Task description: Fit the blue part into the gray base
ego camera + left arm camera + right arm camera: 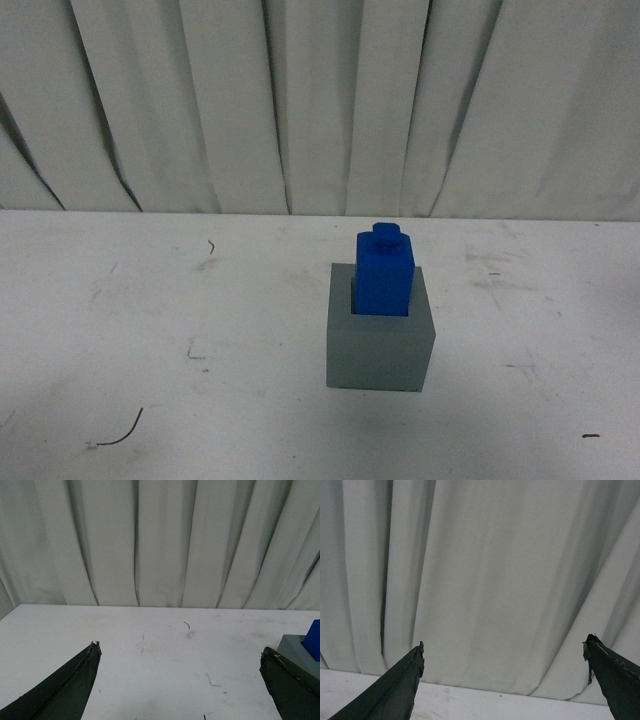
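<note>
Centre of surface (150,330): blue part (385,275) upright, seated in gray base (380,345) recess. Left claw (178,650) spread, empty; base just outside one finger (292,687). Right claw (503,642) spread, empty, facing curtain (495,555).

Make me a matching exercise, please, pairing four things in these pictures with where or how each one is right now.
Things:
1. blue part
2. gray base
3. left claw
4. curtain

Places and states:
A. hangs in folds behind the table
B. open, gripping nothing
C. stands upright in a square recess
D. sits on the table with another thing set into its top

Right pairs: 1-C, 2-D, 3-B, 4-A.
</note>
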You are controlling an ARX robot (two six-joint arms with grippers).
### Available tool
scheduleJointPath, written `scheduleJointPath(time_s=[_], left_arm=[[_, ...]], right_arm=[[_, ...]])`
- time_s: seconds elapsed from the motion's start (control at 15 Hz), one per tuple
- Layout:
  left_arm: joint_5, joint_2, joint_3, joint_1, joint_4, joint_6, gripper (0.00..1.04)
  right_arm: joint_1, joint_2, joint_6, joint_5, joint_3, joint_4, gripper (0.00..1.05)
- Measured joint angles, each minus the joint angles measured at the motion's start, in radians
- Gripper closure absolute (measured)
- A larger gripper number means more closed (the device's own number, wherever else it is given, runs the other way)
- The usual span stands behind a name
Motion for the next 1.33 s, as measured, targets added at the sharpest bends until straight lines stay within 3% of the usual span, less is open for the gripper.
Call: scheduleJointPath(time_s=[0.07,0.2,0.27,0.4,0.6,0.93,1.07,1.33], left_arm=[[0.000,0.000,0.000,0.000,0.000,0.000,0.07],[0.000,0.000,0.000,0.000,0.000,0.000,0.07],[0.000,0.000,0.000,0.000,0.000,0.000,0.07],[0.000,0.000,0.000,0.000,0.000,0.000,0.07],[0.000,0.000,0.000,0.000,0.000,0.000,0.07],[0.000,0.000,0.000,0.000,0.000,0.000,0.07],[0.000,0.000,0.000,0.000,0.000,0.000,0.07],[0.000,0.000,0.000,0.000,0.000,0.000,0.07]], right_arm=[[-0.056,-0.102,0.035,-0.045,-0.057,-0.016,0.06],[-0.102,-0.334,0.116,-0.049,-0.097,-0.365,0.28],[-0.117,-0.439,0.133,-0.082,-0.190,-0.413,0.41],[-0.142,-0.440,0.148,-0.080,-0.342,-0.294,0.67],[-0.019,-0.589,0.150,0.019,-0.397,-0.385,1.03],[0.100,-0.734,0.154,0.142,-0.431,-0.479,1.03],[0.227,-0.800,0.156,0.252,-0.431,-0.544,1.03],[0.228,-0.883,0.157,0.272,-0.431,-0.629,1.03]])
